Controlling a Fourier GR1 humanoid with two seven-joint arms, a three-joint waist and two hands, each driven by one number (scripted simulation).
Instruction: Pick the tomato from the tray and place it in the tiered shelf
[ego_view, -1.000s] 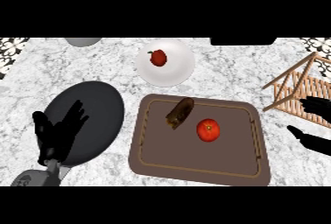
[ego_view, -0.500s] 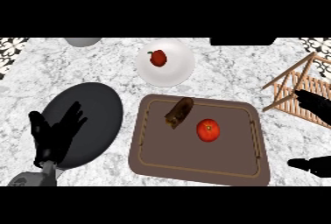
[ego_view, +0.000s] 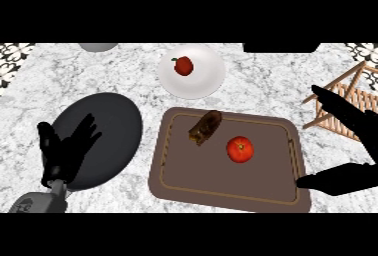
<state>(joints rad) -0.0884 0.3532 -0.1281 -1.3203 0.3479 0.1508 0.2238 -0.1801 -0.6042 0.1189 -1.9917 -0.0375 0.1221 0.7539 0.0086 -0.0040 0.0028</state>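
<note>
Approach step: round red tomato (ego_view: 239, 149) not yet grasped.
Left hand (ego_view: 66, 150) rests left of the brown rectangular tray (ego_view: 177, 185), fingers straight; tomato lies on the tray; right hand (ego_view: 353, 150), fingers spread, must descend; slatted wooden tiered shelf (ego_view: 347, 107) right of the tray.

We look down on a white and grey marbled counter (ego_view: 111, 75) that fills the frame. At the upper left and upper right corners we see strips of black-and-white patterned tile (ego_view: 13, 50). A dark block (ego_view: 280, 47) sits at the top edge, right of centre, and a pale grey rounded shape (ego_view: 98, 46) at the top left.
</note>
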